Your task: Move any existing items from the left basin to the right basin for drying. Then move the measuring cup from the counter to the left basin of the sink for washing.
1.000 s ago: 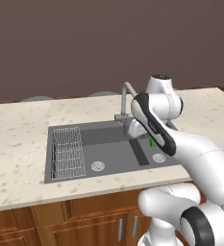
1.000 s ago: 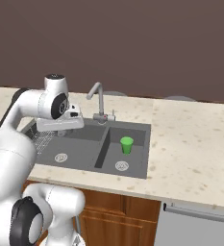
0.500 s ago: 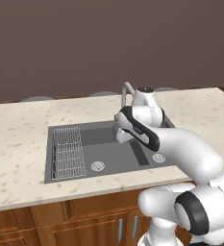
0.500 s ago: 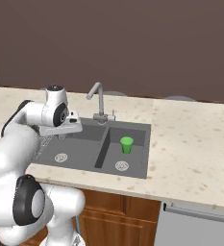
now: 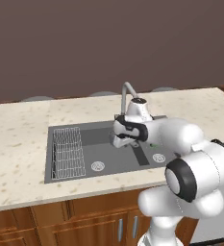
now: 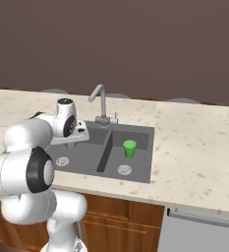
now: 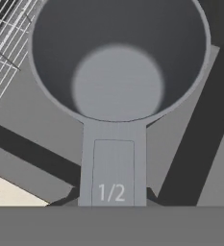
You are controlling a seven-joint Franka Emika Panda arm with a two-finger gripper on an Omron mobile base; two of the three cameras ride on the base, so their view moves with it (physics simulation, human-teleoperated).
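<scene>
The measuring cup [image 7: 117, 86], a round grey metal cup whose flat handle is marked 1/2, fills the hand view seen from above, its handle running down towards the hand. My gripper [image 5: 119, 142] is shut on that handle and hangs low over the left basin [image 5: 100, 150], close to the divider, with the wire rack [image 5: 66, 153] to its left. From the right base view, the gripper [image 6: 81, 133] sits at the left basin's far side. The sink's right basin [image 6: 141, 158] holds a bright green tumbler [image 6: 129, 148]. The beige counter [image 5: 17, 144] surrounds the sink.
The curved silver faucet [image 5: 126, 94] rises just behind the gripper, at the sink's back edge. My own white arm stretches across the right basin in the left base view. Round silver drains [image 5: 98, 166] sit in the basin floors.
The arm has dropped lower, holding the measuring cup over the left basin. The green tumbler has stayed in the right basin.
</scene>
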